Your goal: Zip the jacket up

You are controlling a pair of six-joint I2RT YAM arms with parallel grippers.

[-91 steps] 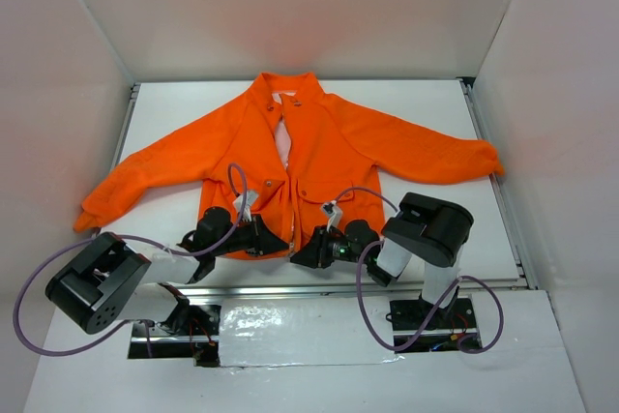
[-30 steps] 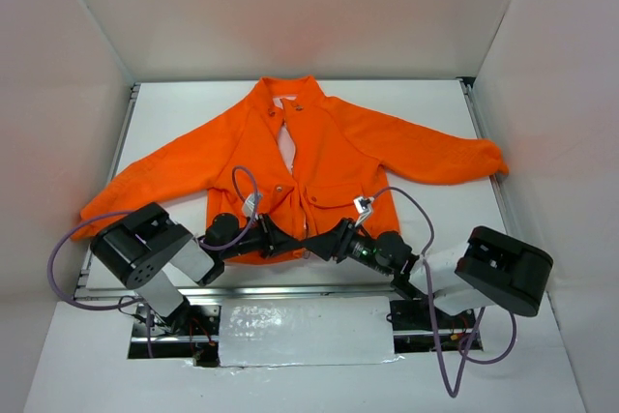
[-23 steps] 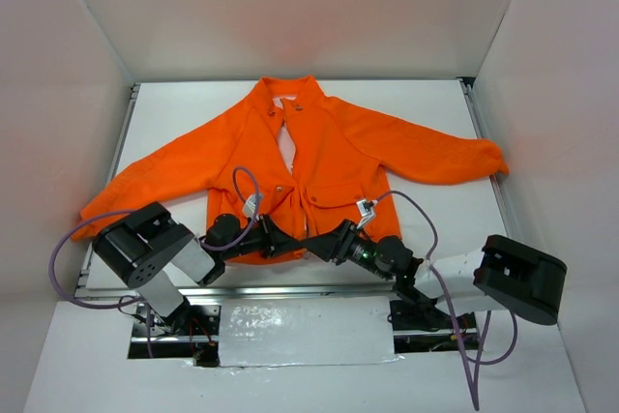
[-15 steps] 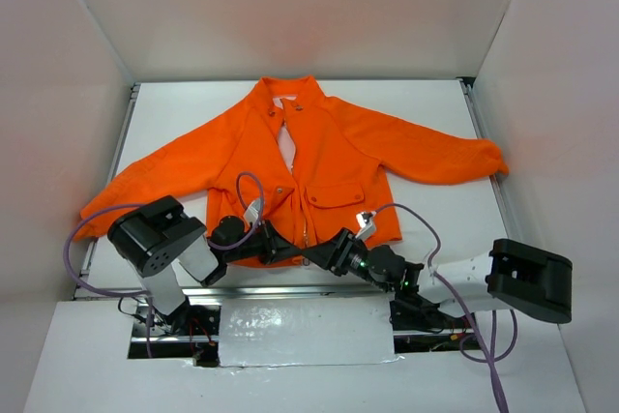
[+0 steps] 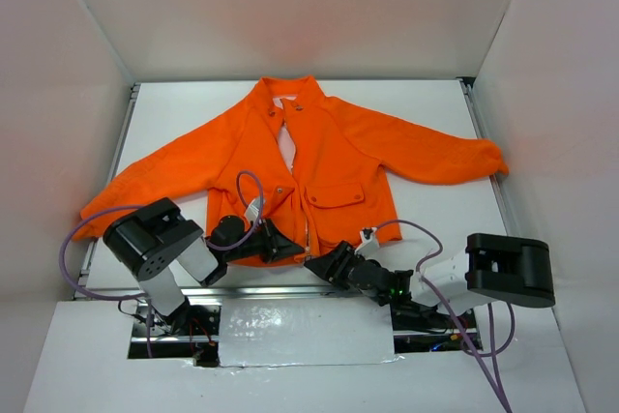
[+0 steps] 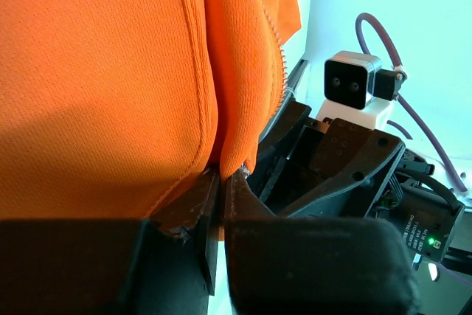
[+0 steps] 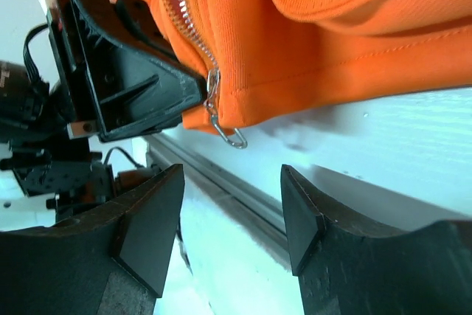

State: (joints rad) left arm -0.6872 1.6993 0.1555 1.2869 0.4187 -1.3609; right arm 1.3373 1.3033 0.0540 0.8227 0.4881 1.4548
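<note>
At the left gripper [image 6: 220, 182], clamped tight on the jacket [image 6: 96, 86] hem beside the zipper: hold taut, no slack. At the right gripper [image 7: 230, 175], spread wide and empty, just short of the dangling zipper pull [image 7: 227, 132]: ease forward, centre, pinch, then draw away. Reaching low and flat, both angled inward.

You have bare table [image 5: 435, 108] along the far edge and right of the hem. The jacket [image 5: 338, 157] fills the middle, its sleeves reaching both side edges. At the near edge, the left gripper [image 5: 288, 247], clamped on the hem, crowds your spread right gripper [image 5: 321, 265].
</note>
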